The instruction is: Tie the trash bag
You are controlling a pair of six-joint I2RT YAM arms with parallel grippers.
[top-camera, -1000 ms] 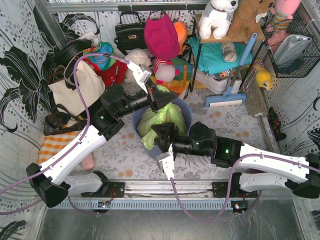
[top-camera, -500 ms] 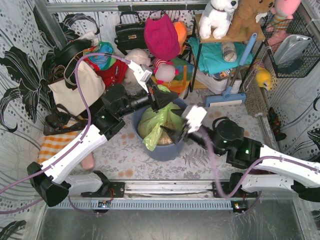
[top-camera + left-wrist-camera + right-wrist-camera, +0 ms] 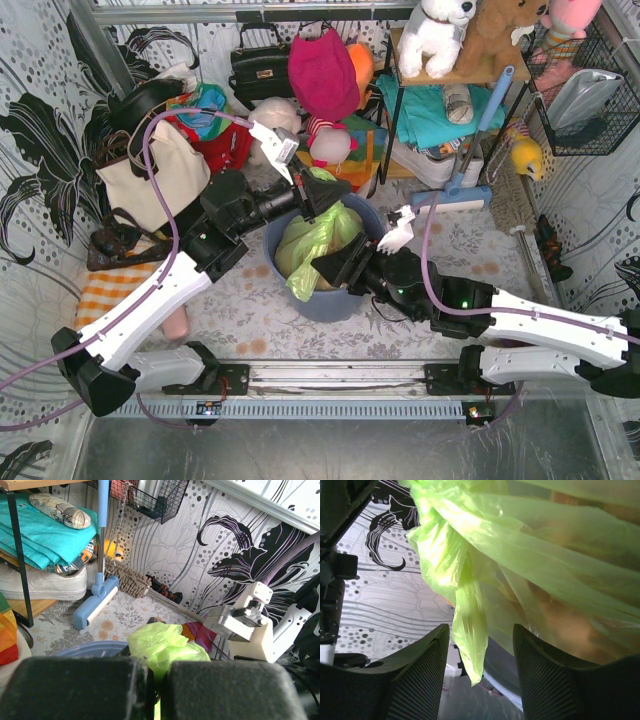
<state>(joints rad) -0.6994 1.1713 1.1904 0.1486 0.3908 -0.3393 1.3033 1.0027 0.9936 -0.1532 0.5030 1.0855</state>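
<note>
Pinching, left gripper (image 3: pixel 326 193): jaws closed tight on a gathered tuft of the bag (image 3: pixel 318 238). In the left wrist view green plastic puffs out just past the pressed-together fingertips.
Right gripper (image 3: pixel 335 270): jaws stand apart, roughly half open, with nothing clamped. A loose flap of the bag hangs down into the gap between the fingers. Cannot tell whether it brushes the left pad.
Bag: lime-green and translucent, just below the left gripper and straight ahead of the right one. Its top is drawn up to the left gripper's pinch. Its body sits down in the bin.
Bag contents: tan-brown mass shows through the film, above and to the right of the right gripper's fingers in that wrist view.
Bin (image 3: pixel 345 300): round and blue-grey, under both grippers. The right gripper reaches in over its near rim, and the left gripper is over its far rim.
Grippers, one to the other: the left sits beyond the right, with the bag between them. They do not touch.
Mop (image 3: pixel 96 604): blue handle and pale blue head on the patterned floor, well ahead of the left gripper, handle leaning up past a shelf.
Cloth (image 3: pixel 45 535): teal, folded on that shelf, ahead of the left gripper and to its left.
Tote (image 3: pixel 150 170): cream with dark straps, well off to the left gripper's left, beside the left arm.
</note>
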